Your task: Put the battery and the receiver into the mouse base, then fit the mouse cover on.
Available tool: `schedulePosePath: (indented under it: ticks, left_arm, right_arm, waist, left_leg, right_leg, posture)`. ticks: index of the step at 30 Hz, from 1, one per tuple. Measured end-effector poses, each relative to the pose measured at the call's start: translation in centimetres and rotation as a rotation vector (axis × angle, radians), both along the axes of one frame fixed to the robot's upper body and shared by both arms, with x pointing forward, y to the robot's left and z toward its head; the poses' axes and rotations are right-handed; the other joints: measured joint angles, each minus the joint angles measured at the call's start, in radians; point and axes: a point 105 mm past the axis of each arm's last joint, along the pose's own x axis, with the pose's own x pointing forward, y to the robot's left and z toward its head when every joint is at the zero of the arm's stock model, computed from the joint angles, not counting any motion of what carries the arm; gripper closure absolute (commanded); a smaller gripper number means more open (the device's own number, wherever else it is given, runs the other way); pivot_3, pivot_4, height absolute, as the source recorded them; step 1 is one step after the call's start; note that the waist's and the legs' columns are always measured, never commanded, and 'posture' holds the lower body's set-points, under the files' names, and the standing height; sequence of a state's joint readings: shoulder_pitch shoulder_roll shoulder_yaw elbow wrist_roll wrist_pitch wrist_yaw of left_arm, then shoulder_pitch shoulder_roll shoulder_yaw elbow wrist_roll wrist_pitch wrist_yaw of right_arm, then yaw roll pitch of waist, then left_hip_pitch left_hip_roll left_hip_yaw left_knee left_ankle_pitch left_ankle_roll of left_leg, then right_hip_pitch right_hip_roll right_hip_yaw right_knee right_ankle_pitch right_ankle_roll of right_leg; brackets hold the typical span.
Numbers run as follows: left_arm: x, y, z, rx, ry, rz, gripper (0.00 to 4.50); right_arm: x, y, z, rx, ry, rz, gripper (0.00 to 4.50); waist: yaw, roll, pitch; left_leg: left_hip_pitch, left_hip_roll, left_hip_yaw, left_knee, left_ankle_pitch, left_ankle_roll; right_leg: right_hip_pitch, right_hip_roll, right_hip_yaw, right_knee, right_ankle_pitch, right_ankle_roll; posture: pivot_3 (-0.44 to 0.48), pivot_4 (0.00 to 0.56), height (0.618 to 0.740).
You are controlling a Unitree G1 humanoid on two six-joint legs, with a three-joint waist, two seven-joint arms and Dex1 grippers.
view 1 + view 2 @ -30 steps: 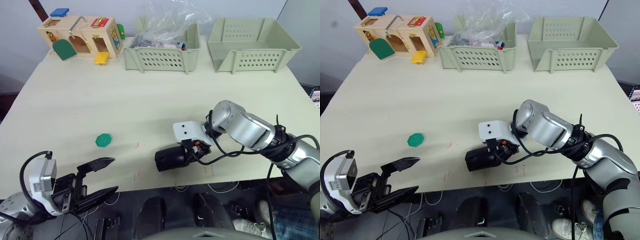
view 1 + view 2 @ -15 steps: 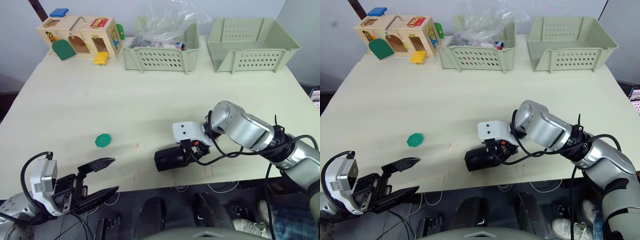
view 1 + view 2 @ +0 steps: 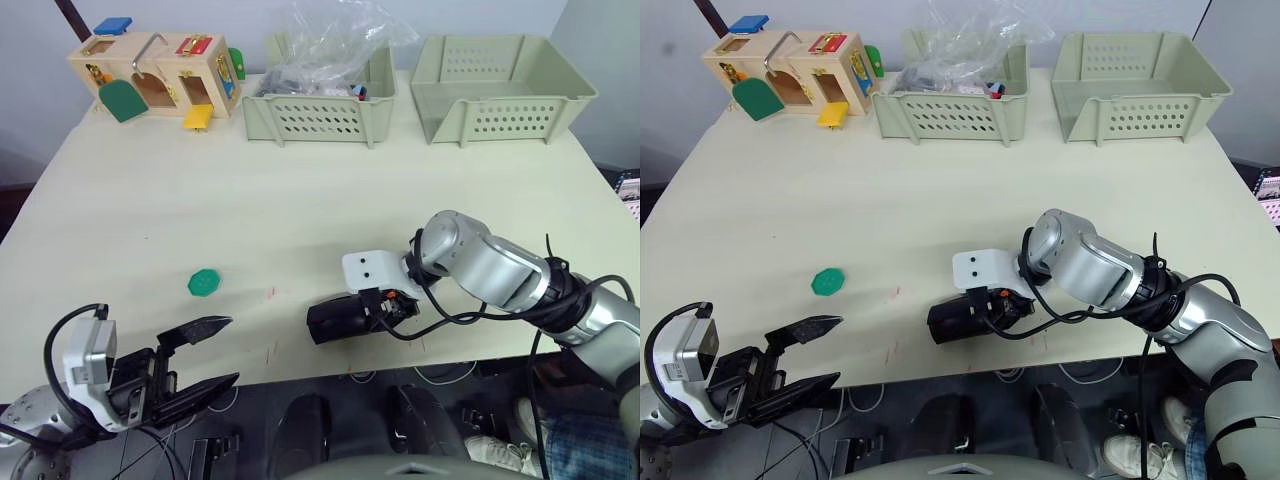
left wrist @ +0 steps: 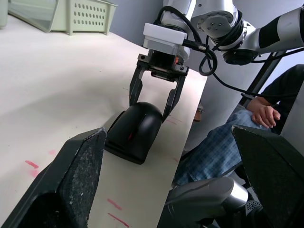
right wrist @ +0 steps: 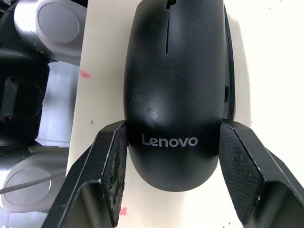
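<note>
1. Near the tabletop's (image 3: 300,200) front edge, the mouse cover (image 5: 175,90) sits on the mouse base (image 5: 229,95).
2. Right tool (image 4: 154,97) straddles the mouse's rear, fingers (image 5: 111,166) touching either side, seemingly clamped on it.
3. Left tool (image 3: 195,360) hovers off the front edge, fingers apart.
4. Green disc (image 3: 203,282) lies well left of the mouse.

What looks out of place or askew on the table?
The mouse cover sits slightly askew on the mouse base: a sliver of base shows along one side only. Nothing else stands out.
</note>
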State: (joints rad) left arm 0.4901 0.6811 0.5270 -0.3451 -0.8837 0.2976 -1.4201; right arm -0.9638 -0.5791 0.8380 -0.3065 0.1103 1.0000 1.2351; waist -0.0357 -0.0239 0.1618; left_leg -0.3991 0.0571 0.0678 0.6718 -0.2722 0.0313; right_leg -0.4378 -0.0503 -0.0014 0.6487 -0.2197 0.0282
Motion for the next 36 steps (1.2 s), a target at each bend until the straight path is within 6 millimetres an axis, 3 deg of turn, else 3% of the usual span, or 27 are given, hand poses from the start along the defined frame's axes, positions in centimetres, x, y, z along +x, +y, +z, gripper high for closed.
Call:
schedulePosePath:
  ticks: [36]
  left_arm:
    - [0.3,-0.32,-0.01,-0.004,-0.001,-0.013,0.0]
  right_arm:
    - [-0.15,0.37,0.1,-0.031,-0.03,-0.048,2.25]
  waist:
    - [-0.003,0.0,0.0]
  left_leg:
    - [0.0,0.0,-0.005,0.0,0.0,0.0]
  right_leg:
    - [0.0,0.0,0.0,0.0,0.0,0.0]
  posture:
    - [0.0,0.15,0.74]
